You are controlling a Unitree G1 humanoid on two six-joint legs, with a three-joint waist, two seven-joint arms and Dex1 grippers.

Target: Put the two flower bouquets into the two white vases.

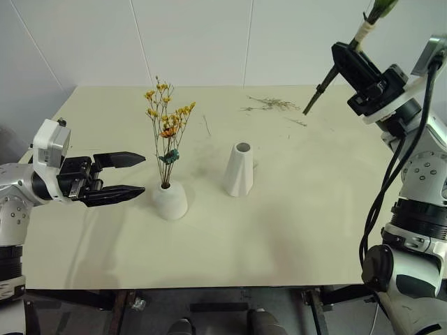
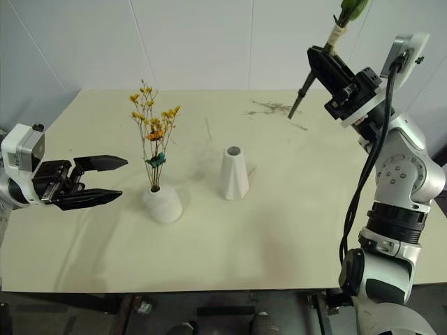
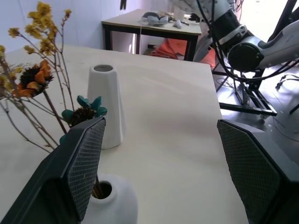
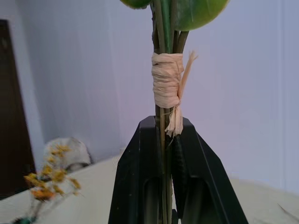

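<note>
A bouquet of thin brown stems with yellow-orange blossoms (image 1: 167, 129) stands upright in the short squat white vase (image 1: 170, 202) on the table's left half. To its right stands the taller cone-shaped white vase (image 1: 239, 171), with nothing in its mouth. My left gripper (image 1: 142, 174) is open and level, just left of the squat vase, pointing at it. My right gripper (image 1: 340, 54) is high over the table's back right, shut on the second bouquet's dark stem (image 1: 316, 94). That stem is bound with pale raffia (image 4: 167, 86) and has green leaves (image 2: 353, 8) at its top. It hangs tilted.
Loose thin dried twigs (image 1: 272, 105) lie on the cream table (image 1: 293, 237) near its back edge, below the held stem. In the left wrist view a second table (image 3: 154, 25) with clutter stands beyond this one.
</note>
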